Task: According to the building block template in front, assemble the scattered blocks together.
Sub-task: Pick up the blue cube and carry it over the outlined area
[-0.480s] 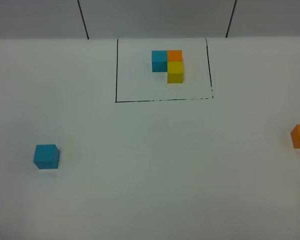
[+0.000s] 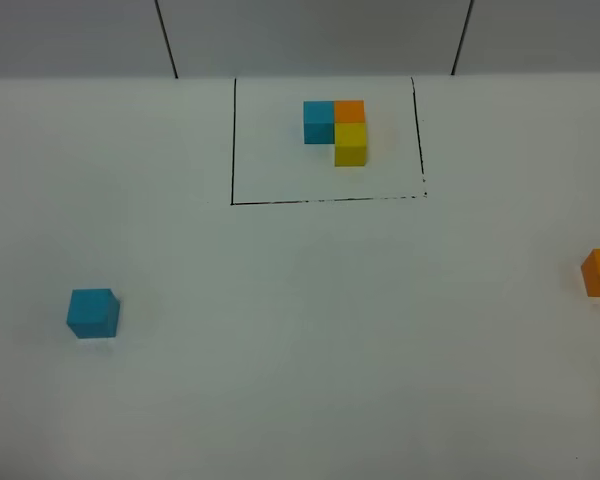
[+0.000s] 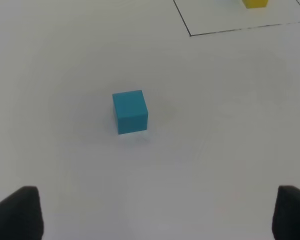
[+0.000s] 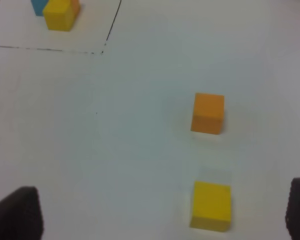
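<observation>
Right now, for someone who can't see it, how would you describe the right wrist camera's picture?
A loose orange cube and a loose yellow cube sit apart on a white table, the yellow one nearer the camera. The open right gripper shows dark fingertips at either side; the black-outlined template group lies farther off.

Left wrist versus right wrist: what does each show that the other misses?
Only the left wrist view shows the loose blue cube, ahead of the open left claw. Only the right wrist view shows the loose orange cube and loose yellow cube, standing apart. Both catch the template's yellow cube and a corner of the black outline.
</observation>
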`<state>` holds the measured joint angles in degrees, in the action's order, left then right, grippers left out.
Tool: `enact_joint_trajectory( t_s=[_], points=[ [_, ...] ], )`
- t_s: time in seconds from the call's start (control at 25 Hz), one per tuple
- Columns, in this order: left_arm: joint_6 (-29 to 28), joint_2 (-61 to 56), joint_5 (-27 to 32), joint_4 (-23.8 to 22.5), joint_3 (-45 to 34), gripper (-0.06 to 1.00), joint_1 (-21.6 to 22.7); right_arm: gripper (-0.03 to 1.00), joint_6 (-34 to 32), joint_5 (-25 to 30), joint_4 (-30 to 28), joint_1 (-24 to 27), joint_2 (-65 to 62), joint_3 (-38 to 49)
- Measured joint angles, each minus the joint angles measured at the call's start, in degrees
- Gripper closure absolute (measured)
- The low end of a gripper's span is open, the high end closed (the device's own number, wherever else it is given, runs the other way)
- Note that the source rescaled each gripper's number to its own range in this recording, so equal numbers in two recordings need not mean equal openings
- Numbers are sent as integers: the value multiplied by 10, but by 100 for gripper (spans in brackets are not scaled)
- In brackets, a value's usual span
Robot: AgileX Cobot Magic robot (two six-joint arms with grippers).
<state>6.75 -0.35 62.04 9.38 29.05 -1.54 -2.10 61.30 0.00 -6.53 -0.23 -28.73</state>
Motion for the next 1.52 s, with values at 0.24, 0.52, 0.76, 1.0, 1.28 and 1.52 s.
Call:
enact_joint_trajectory(
  t_s=[0.24, 0.52, 0.76, 1.0, 1.28, 1.52],
  points=[
    [-1, 0, 0, 0, 0, -5, 0, -3, 0, 0, 0, 0, 0, 0],
    [-1, 0, 0, 0, 0, 12, 0, -3, 0, 0, 0, 0, 0, 0],
    [-1, 0, -1, 0, 0, 40, 0, -3, 0, 0, 0, 0, 0, 0],
    [-1, 0, -1, 0, 0, 52, 0, -3, 0, 0, 0, 0, 0, 0],
    [-1, 0, -1, 0, 0, 14, 0, -3, 0, 0, 0, 0, 0, 0],
    [-25, 51, -3, -26, 1, -4, 0, -3, 0, 0, 0, 0, 0, 0]
  ],
)
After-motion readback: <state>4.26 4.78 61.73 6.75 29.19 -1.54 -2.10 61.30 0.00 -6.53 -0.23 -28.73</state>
